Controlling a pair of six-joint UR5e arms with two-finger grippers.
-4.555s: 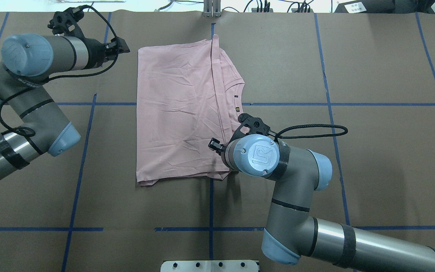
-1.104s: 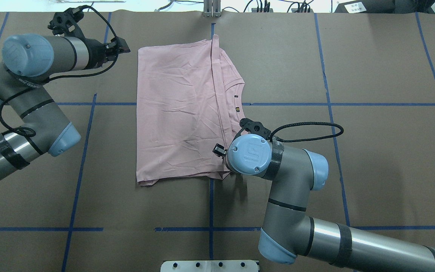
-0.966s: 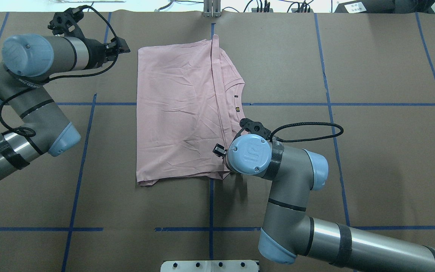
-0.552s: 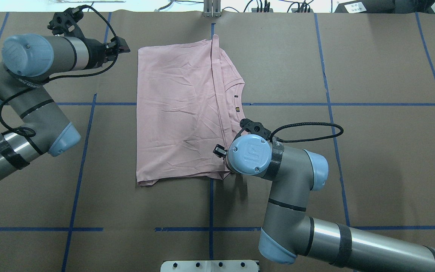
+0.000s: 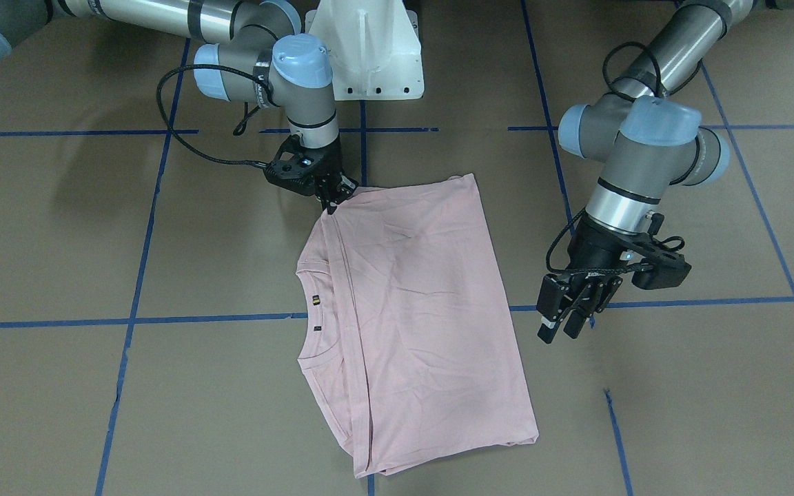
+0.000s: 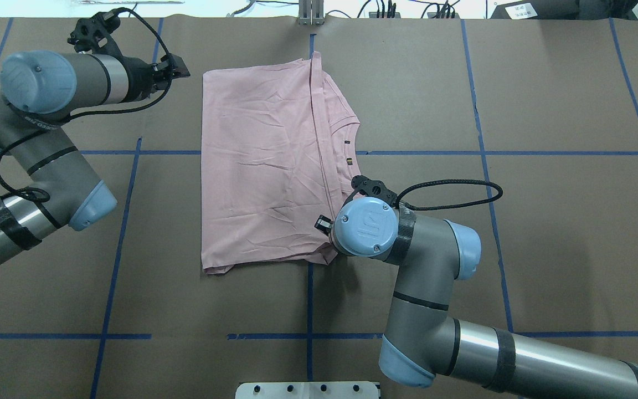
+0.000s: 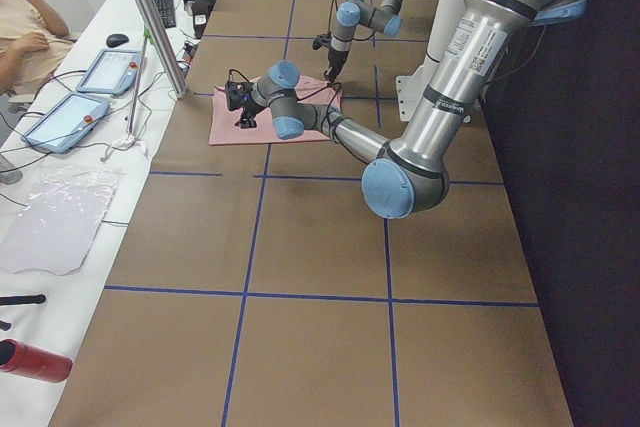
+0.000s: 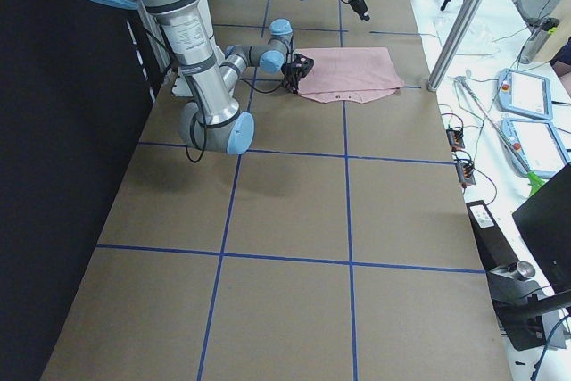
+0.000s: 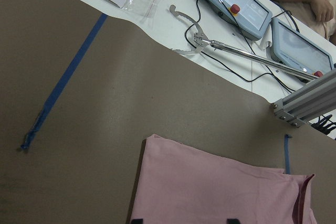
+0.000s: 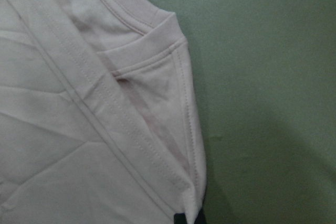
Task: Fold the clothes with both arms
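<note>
The pale pink T-shirt (image 5: 418, 310) lies folded in half on the table, plain side up, with its ribbed collar (image 5: 307, 317) on the edge toward my right arm. It also shows in the overhead view (image 6: 263, 166) and the left wrist view (image 9: 220, 192). My right gripper (image 5: 333, 200) is down at the shirt's near corner. In the right wrist view its tips (image 10: 189, 219) are shut on the shirt's hemmed edge (image 10: 184, 103). My left gripper (image 5: 562, 324) is open and empty, held above the table beside the shirt's far left corner (image 6: 178, 69).
The white pedestal (image 5: 369, 48) stands at the near table edge. An aluminium post (image 6: 310, 14) stands at the far edge. Beyond it a side table holds tablets (image 9: 236, 3), cables and tongs, and a person (image 7: 30, 27) sits there. Blue tape lines (image 6: 125, 221) cross the brown table.
My right wrist has shifted slightly toward the shirt's near corner, and its visible finger has drawn in under the wrist. The left arm has edged slightly left. The shirt has not moved.
</note>
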